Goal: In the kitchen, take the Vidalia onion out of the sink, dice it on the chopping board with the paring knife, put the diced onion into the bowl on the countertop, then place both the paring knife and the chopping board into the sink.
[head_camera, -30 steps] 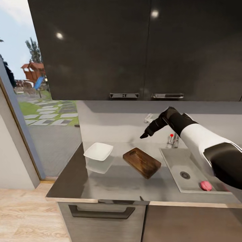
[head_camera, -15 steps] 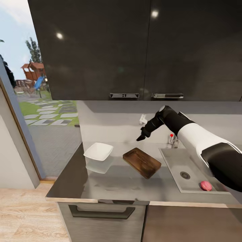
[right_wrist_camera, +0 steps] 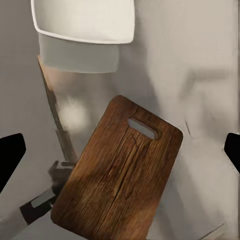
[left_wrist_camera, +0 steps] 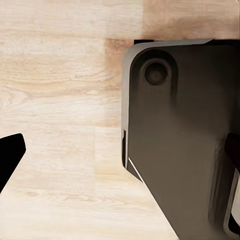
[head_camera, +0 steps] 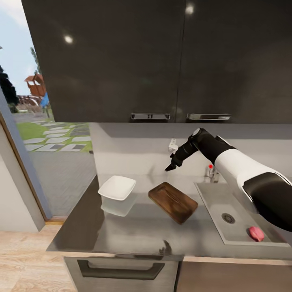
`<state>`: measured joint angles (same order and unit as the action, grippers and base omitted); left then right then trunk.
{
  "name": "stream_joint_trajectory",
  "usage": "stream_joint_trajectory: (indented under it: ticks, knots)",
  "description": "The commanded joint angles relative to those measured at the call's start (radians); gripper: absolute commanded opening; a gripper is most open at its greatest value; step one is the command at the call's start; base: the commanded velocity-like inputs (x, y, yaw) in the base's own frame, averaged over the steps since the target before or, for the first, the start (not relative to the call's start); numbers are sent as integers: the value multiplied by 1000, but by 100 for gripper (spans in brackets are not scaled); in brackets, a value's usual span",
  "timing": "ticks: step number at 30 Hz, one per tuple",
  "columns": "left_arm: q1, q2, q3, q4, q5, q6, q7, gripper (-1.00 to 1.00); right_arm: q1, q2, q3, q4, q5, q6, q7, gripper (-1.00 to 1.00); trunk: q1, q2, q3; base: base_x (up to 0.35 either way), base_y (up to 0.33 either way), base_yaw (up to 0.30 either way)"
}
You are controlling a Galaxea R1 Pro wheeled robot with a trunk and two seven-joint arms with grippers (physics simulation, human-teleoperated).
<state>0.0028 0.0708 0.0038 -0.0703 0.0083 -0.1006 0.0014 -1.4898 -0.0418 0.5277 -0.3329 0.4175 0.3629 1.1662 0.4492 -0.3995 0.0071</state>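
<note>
In the head view, the right gripper (head_camera: 170,167) is raised above the countertop (head_camera: 134,235), near its back edge; its opening cannot be judged there. The chopping board (head_camera: 173,201) lies mid-counter between the bowl (head_camera: 117,188) and the sink (head_camera: 239,219), whose front corner holds the Vidalia onion (head_camera: 256,233). In the right wrist view, the fingertips (right_wrist_camera: 10,156) are spread wide over the chopping board (right_wrist_camera: 117,175) and bowl (right_wrist_camera: 84,21), gripping nothing. In the left wrist view, wooden floor (left_wrist_camera: 60,90) is seen; a dark fingertip (left_wrist_camera: 9,155) at each side, wide apart and empty.

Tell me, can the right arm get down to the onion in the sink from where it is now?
Probably yes. The Vidalia onion lies uncovered in the sink basin's near corner, apart from the drain. The right gripper hangs over the countertop behind the chopping board, so it must swing back past the tap.
</note>
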Motion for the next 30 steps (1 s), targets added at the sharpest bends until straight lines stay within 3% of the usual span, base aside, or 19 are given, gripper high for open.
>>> stream_joint_trajectory:
  ticks: [1, 8, 30]
  knots:
    - [0, 0, 0, 0, 1, -2, 0, 100, 0, 0, -1, -1, 3, 10, 4, 100, 1, 0, -2, 304, 0, 0]
    - [0, 0, -1, 0, 0, -4, 0, 100, 0, 1, 1, 4, 3, 9, 4, 100, 1, 0, -13, 177, 0, 0]
    - [0, 0, -1, 0, -1, -4, 0, 100, 3, 9, 9, 18, 20, 3, 4, 100, 1, 0, -48, 4, 37, 0]
